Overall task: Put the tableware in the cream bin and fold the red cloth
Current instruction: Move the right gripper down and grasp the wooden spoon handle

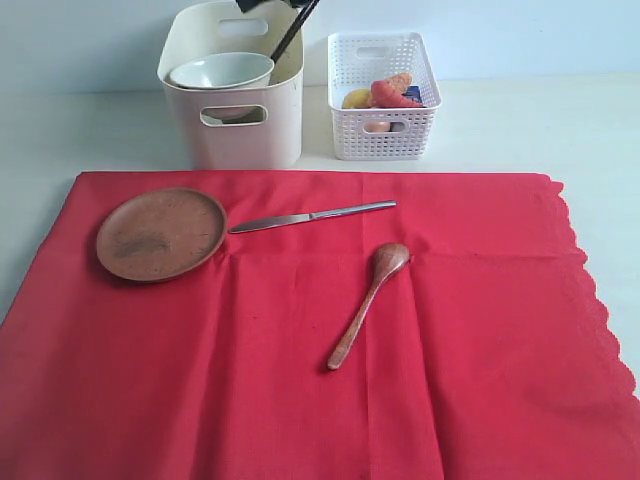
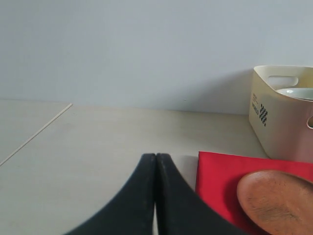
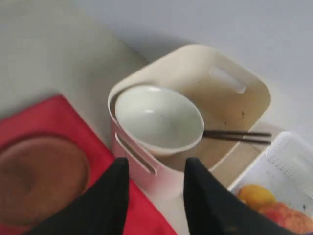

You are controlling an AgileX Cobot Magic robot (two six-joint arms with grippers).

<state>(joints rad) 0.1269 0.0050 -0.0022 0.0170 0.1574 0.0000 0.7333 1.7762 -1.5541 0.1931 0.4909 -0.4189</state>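
Tall cream plastic bin [image 1: 250, 140]: stands on the pale surface [image 1: 520, 130] just beyond the cloth's far edge, where either arm can reach it.
Pale green-white bowl [image 1: 220, 70]: already inside the bin and tilted against its wall, probably because it is nearly as wide as the opening.
Dark slender chopsticks [image 1: 292, 32]: in the bin beside the bowl, leaning out over the rim (too long to lie flat, it seems).
Right hand [image 3: 154, 196]: above the bin, fingers spread with nothing between them, a pose that suits dropping off rather than grasping.
Left hand [image 2: 155, 191]: fingers pressed together and empty, well above the bare surface beside the cloth's corner, apparently parked clear of the work.
Remaining tableware: round brown plate [image 1: 160, 233], steel table knife [image 1: 312, 216] and brown wooden spoon [image 1: 367, 303] lie apart from one another on the cloth, not yet binned.
Large bright red fabric cloth [image 1: 480, 350]: spread flat, with its scalloped edge to one side. Folding must wait until those three pieces are lifted off.
White lattice plastic basket [image 1: 385, 140]: just beside the bin, holding food; no part of the clearing.
Writing: a small dark printed mark [image 2: 261, 113] with a chequered patch sits on the bin's end wall, its lettering too small to read.
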